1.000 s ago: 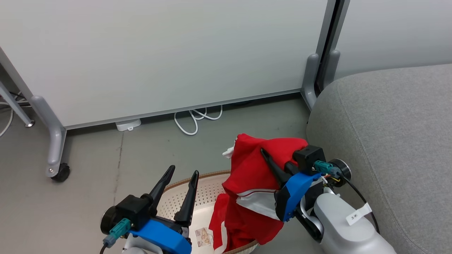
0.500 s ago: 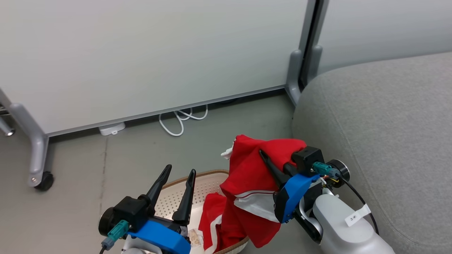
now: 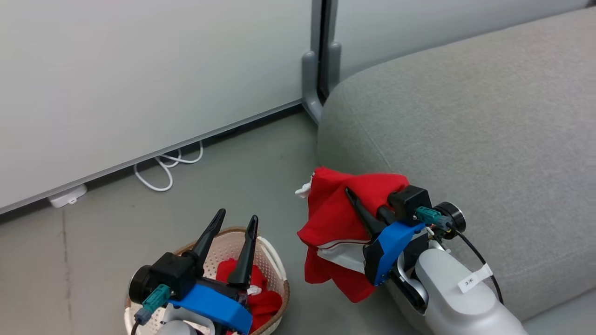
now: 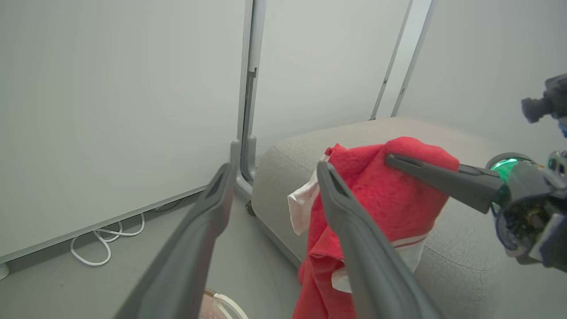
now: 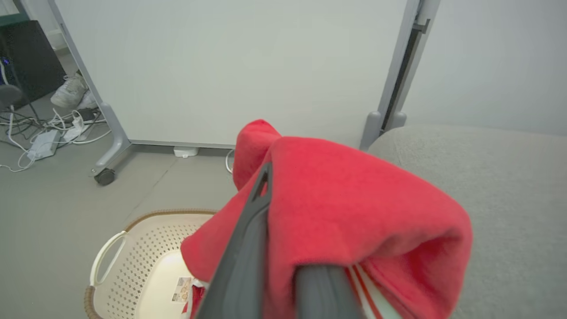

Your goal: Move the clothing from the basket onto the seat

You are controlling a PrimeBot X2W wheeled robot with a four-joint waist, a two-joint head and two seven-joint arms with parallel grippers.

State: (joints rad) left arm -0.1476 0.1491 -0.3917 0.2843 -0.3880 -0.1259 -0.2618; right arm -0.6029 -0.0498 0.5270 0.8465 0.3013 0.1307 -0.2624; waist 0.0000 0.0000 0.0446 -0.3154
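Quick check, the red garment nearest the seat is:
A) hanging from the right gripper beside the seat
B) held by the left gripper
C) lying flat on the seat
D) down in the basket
A: the garment hangs from the right gripper, whose fingers pinch the fabric, beside the seat and not yet on it.

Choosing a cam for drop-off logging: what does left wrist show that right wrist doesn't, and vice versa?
Left wrist: the left gripper open and empty, plus the right gripper side-on, shut on the red garment. Right wrist: into the basket, with its barcode sticker and red fabric inside, and a partition caster. Both: that garment, the grey seat, the partition panels; left wrist catches just a sliver of basket handle.
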